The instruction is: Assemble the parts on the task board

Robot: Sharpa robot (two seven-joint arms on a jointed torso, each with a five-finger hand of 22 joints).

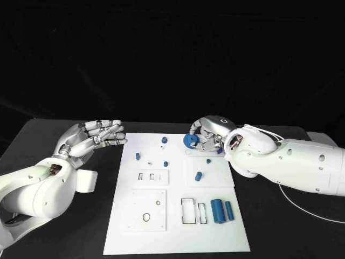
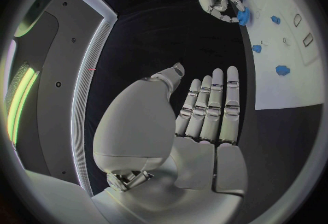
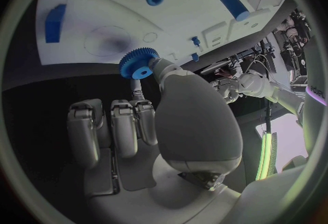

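The right hand [image 1: 209,136] pinched a blue gear [image 1: 190,141] just above the board's [image 1: 133,226] far edge. The left hand [image 1: 95,136] hovered beside the board, fingers spread, holding nothing. I reckoned the gear needed lowering level, squarely onto its seat.

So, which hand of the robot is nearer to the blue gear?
The right. The right hand holds the blue gear in its fingers above the far part of the task board. The left hand is open, off the board's left edge, apart from the gear.
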